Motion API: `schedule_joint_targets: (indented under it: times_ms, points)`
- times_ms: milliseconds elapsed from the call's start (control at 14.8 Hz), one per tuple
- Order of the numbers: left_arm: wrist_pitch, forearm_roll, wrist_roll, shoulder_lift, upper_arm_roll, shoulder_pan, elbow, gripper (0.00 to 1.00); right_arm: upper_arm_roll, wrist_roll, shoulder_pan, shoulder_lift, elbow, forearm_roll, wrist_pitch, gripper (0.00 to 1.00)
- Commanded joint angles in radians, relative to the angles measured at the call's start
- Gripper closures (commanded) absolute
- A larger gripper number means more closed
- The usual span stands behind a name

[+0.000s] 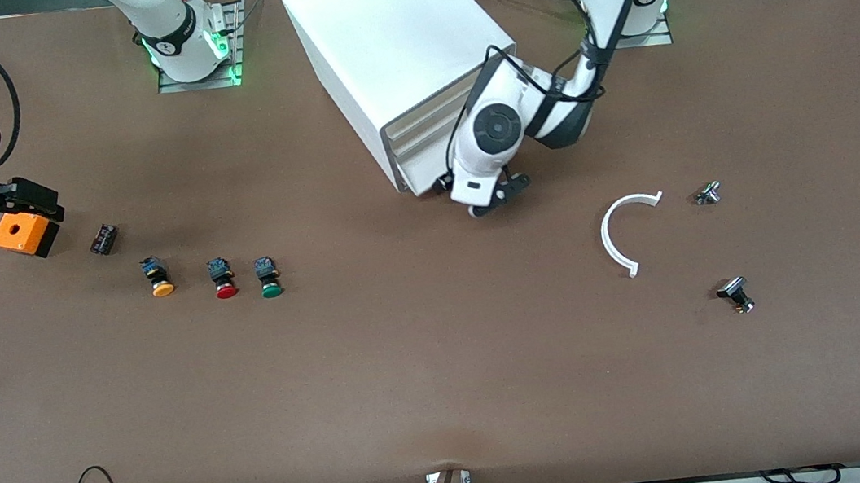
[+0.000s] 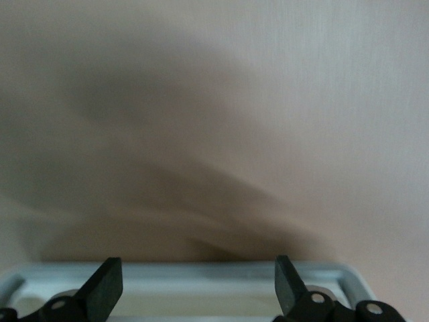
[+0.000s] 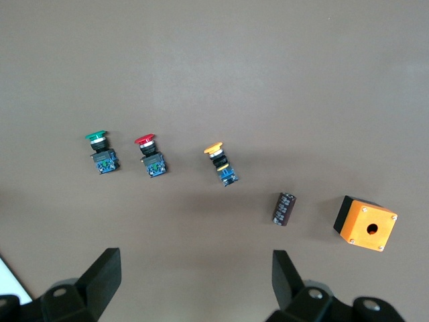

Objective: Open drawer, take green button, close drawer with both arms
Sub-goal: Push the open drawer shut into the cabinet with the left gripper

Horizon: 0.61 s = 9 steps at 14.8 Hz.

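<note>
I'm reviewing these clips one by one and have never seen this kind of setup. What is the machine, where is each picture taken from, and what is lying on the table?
Two white robot arms stand at a brown table. The big picture looks down from across the table; the other two come from cameras on each arm's wrist.

The left gripper is at the front of the white cabinet, by its lowest drawer, fingers open, holding nothing. The right gripper waits, open and empty, over the right arm's end of the table.

There lie an orange box, a small dark part, and yellow-capped, red-capped and green-capped buttons. Toward the left arm's end: a white curved piece and two small metal parts.
</note>
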Motion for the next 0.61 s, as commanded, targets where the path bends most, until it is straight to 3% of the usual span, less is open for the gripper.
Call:
schedule_joint_targets:
  times_ms: [0,271,541]
  points:
    - [0.010,-0.016,-0.088,-0.036,-0.054,-0.012,-0.035,0.00,0.002,-0.015,-0.001,-0.001,0.023,-0.018,0.001,0.00]
    - [0.004,-0.015,-0.090,-0.036,-0.062,0.004,-0.029,0.00,0.002,-0.017,-0.001,-0.001,0.025,-0.018,0.000,0.00]
    - [-0.071,0.025,0.109,-0.062,-0.039,0.220,0.041,0.00,0.002,-0.017,-0.002,0.002,0.025,-0.017,0.000,0.00]
